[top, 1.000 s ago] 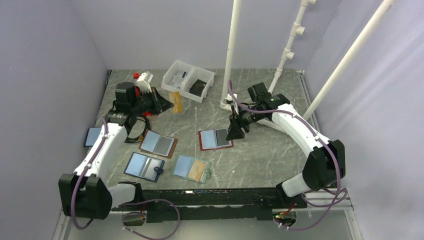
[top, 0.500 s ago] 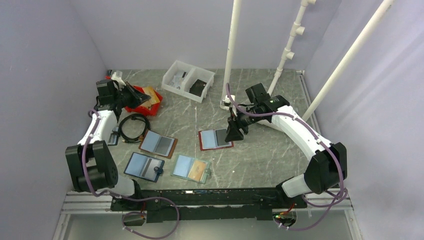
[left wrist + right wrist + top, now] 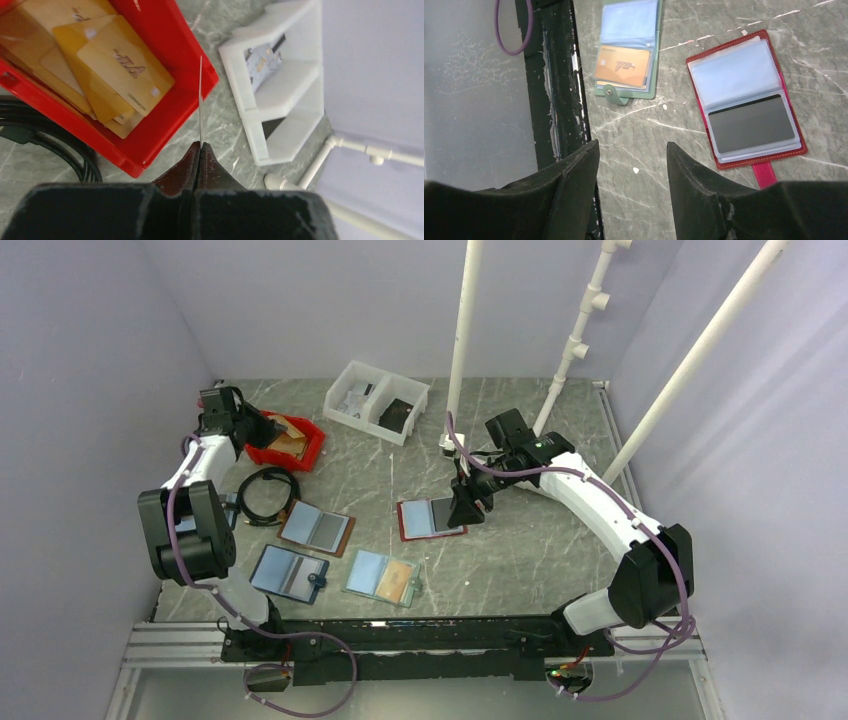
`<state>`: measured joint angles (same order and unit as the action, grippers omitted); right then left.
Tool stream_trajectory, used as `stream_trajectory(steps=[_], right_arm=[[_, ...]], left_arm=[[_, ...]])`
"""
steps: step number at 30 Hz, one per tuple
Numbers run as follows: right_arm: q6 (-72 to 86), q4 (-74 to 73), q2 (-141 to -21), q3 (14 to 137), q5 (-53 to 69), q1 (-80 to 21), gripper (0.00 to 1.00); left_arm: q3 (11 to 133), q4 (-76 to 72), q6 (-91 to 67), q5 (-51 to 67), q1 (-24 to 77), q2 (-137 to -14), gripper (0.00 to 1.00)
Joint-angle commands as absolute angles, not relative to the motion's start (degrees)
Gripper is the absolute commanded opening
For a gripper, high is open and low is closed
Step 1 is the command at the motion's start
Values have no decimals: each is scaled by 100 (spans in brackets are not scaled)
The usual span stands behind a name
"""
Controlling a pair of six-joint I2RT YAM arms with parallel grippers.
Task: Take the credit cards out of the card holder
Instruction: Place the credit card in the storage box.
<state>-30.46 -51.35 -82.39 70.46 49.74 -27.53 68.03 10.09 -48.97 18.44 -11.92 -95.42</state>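
The red card holder (image 3: pixel 430 518) lies open at the table's middle. In the right wrist view the card holder (image 3: pixel 746 100) shows a pale blue-grey pocket, a dark grey card (image 3: pixel 751 123) and a pink-red tab (image 3: pixel 764 175). My right gripper (image 3: pixel 468 508) is open and empty, just above the holder's right edge; in its own view my right gripper (image 3: pixel 631 150) hangs over bare table beside the holder. My left gripper (image 3: pixel 200 145) is shut on a thin card (image 3: pixel 200 100) seen edge-on, over the near rim of a red bin (image 3: pixel 165 107) holding several tan-orange cards (image 3: pixel 125 70).
A brown holder (image 3: pixel 315 528), a dark blue holder (image 3: pixel 288 573) and a teal holder with an orange card (image 3: pixel 382 577) lie front left. A black cable (image 3: pixel 265 495) coils by the red bin (image 3: pixel 300 452). A white two-part tray (image 3: pixel 375 400) and white pipes (image 3: pixel 462 340) stand behind.
My left arm has swung back and left with the card, from mid-table to the red bin. My right gripper has edged a little toward the red holder.
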Motion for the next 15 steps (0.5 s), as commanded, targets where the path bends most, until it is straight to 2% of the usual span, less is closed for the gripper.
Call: stream_trajectory(steps=[1, 15], right_arm=[[-3142, -4983, -8258, 7119, 4949, -2786, 54], [-3141, -4966, -8375, 7119, 4883, -2801, 54]], left_arm=[[7352, 1319, -5358, 1260, -1194, -9859, 0], [7838, 1259, -5790, 1196, -1190, -10737, 0]])
